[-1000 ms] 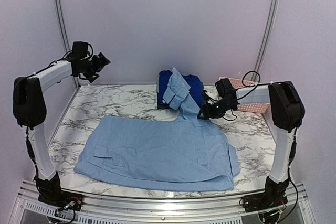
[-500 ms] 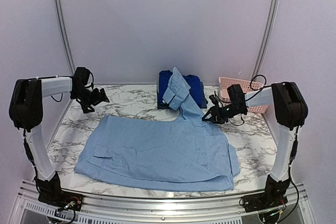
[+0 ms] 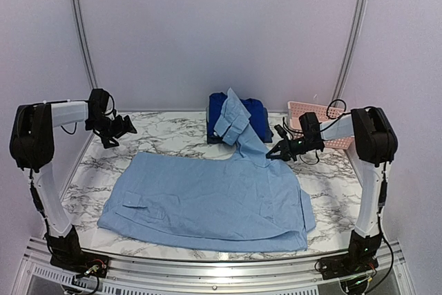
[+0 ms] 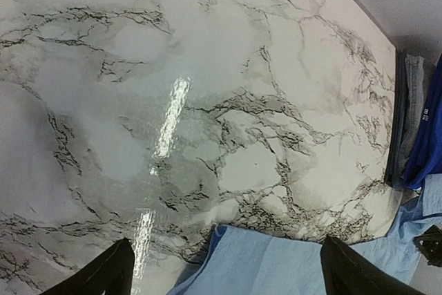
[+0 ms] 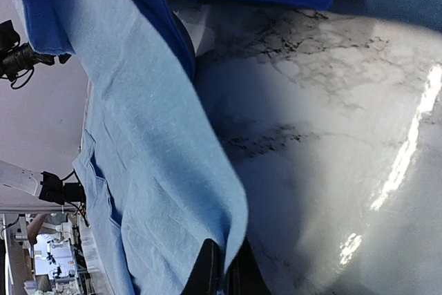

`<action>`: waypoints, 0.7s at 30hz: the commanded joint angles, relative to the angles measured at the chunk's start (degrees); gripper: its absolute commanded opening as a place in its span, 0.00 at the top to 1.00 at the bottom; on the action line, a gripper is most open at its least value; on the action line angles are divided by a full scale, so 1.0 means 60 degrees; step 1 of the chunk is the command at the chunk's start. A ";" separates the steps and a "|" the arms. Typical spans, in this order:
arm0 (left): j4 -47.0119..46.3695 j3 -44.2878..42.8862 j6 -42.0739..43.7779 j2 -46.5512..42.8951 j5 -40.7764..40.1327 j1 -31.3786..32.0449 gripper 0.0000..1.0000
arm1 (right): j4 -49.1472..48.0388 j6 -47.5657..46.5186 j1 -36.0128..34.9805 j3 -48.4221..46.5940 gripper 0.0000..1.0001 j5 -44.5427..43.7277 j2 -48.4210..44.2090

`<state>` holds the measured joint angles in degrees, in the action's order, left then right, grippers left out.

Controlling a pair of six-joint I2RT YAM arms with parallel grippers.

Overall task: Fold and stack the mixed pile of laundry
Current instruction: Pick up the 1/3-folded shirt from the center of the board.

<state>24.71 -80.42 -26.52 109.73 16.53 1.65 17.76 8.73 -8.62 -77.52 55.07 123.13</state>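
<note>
Top external view, nearest first: the light-blue shirt [image 3: 207, 198] lies spread flat over the near half of the counter [image 3: 166, 139], its hem close to the near edge. One sleeve climbs toward the far edge and drapes over the pile [image 3: 257, 121] of folded blue and denim pieces at the middle of that edge. My right pincer [image 3: 277, 153] is pressed together on the shirt's right border, just short of the pile. The right wrist view shows the cloth edge pinched between my fingertips [image 5: 209, 267]. My left pincer [image 3: 126, 127] hangs spread and empty over bare marble near the far left corner, apart from the shirt.

The risk, as I judge it, is that I hold only a thin bit of edge, so a pull may slip it free. With the sleeve resting on the pile, dragging it could topple the stack. The slick top may let the shirt slide rather than fold.

The counter is glossy white marble veined grey. A pink basket [image 3: 323, 110] sits at the far right corner, with plain pale walls behind.
</note>
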 commanded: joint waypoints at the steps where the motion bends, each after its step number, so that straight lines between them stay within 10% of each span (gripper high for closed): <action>1: 0.0422 -0.0177 0.0489 0.0413 0.0234 -0.0062 0.07 | 0.0368 -0.0307 0.0004 -0.0375 0.98 0.0090 -0.0358; 14: 0.1339 -0.0495 0.2065 0.0966 -0.0426 0.0220 0.43 | 0.1862 -0.1356 0.0280 -0.1151 1.00 -0.3368 -0.0505; 17: 0.1393 -0.0668 0.2568 0.1085 -0.0530 0.0501 0.43 | 0.2068 -0.1414 0.0279 -0.1466 0.77 -0.3348 -0.0330; 21: 0.1366 -0.1063 0.3077 0.1435 -0.0120 0.0736 0.44 | 0.2116 -0.1441 0.0274 -0.1734 0.70 -0.3195 -0.0161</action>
<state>30.81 -83.81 -13.28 115.87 14.55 4.58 29.26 1.15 -7.42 -84.58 36.97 121.95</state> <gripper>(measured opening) 0.567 0.282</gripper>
